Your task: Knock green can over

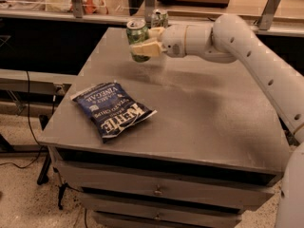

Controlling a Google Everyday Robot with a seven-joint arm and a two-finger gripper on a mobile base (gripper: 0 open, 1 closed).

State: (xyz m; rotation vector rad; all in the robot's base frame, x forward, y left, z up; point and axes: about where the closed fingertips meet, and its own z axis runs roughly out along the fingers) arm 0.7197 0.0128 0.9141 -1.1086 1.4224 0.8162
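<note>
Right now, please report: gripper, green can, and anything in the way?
Gripper at far side of table, shut on green can. Can roughly upright, not yet knocked over. Second can close behind; chip bag apart.

Green can: you see a green body with pale markings and a silver top, upper centre of the frame.
Gripper: cream-coloured, clasped around the green can, upper centre.
Arm: white, with small dark dots.
Second can: silver-white with green marks.
Chip bag: dark blue, white lettering.
Table: plain grey.
Floor: speckled beige.
</note>
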